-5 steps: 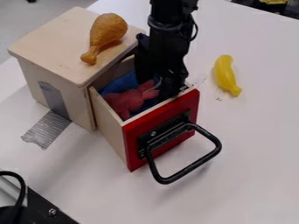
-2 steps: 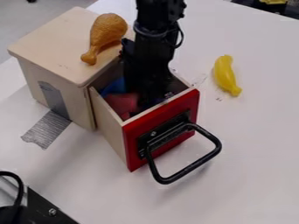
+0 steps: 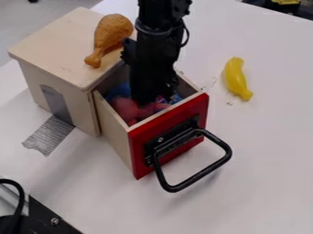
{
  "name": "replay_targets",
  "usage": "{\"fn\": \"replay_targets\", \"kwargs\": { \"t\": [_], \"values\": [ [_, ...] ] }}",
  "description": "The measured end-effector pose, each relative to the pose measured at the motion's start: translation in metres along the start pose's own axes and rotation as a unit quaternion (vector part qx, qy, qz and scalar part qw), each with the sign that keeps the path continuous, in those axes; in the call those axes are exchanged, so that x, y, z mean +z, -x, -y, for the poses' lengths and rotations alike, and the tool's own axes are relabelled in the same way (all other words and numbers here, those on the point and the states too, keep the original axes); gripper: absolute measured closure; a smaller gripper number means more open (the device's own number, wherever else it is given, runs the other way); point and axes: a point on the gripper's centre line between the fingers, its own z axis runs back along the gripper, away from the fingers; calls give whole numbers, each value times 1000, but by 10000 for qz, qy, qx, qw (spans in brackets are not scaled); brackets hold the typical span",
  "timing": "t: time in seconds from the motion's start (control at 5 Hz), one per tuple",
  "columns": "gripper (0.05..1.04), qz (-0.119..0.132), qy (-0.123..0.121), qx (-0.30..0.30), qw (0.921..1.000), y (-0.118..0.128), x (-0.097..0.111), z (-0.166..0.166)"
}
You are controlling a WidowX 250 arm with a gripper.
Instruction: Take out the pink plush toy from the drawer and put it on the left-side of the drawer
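Observation:
My gripper [image 3: 148,101] hangs down inside the open drawer [image 3: 114,135], right over the pink plush toy [image 3: 126,109]. Part of the toy shows to the left of the gripper and a little of it to the right; the middle is covered. I cannot tell whether the gripper holds it. Blue material [image 3: 122,89] lies in the drawer around the toy. The drawer has a red front and a black handle.
A brown drumstick toy [image 3: 112,33] lies on top of the wooden cabinet [image 3: 52,45]. To the right of the drawer, a yellow banana [image 3: 235,77] rests on the white table [image 3: 256,146]. Grey tape [image 3: 50,134] is stuck at the cabinet's left foot.
The gripper has shifted left within the drawer, from the toy's right side to over the toy. The drawer, banana and drumstick have stayed put.

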Motion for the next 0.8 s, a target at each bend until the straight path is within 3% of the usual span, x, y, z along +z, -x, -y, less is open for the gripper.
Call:
{"fn": "replay_targets", "kwargs": {
  "t": [0.4, 0.6, 0.8],
  "values": [
    [1031, 757, 276, 199, 9965, 5, 72, 5],
    [1021, 1068, 366, 344, 9930, 20, 96, 3],
    [890, 1162, 516, 447, 9909, 20, 87, 2]
  ]
}}
